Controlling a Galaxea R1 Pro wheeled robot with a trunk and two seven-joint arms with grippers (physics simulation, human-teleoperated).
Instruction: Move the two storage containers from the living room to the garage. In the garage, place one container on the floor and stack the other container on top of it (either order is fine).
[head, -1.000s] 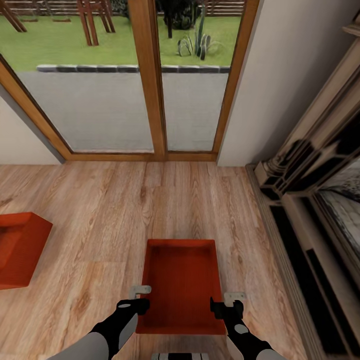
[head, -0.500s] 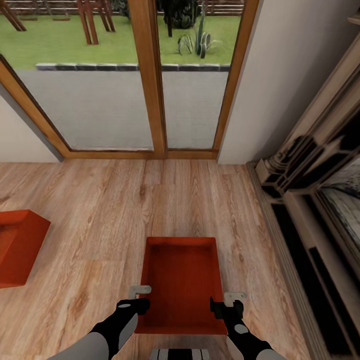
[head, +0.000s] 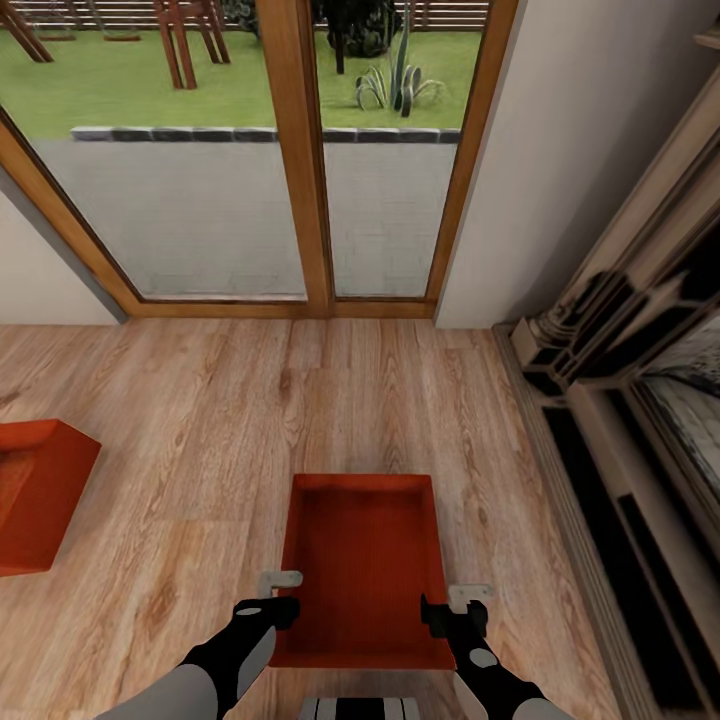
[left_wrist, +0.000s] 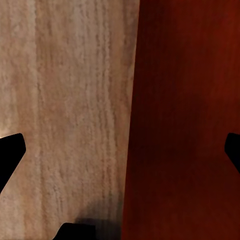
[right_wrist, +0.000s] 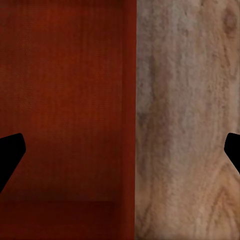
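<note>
With the box (head: 365, 565) on the wood floor (head: 200, 420) between them, the left hand (head: 281, 590) and right hand (head: 468, 603), both spread astride its side walls, should probably drop level and pinch together so it lifts untilted.

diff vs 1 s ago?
Almost nothing. The whole head view shifted slightly, so the camera moved, not the things. The near storage container sits on the wood floor between the left claw and right claw, each open astride a side wall as before, nothing gripped. The second container stays at the left.
</note>
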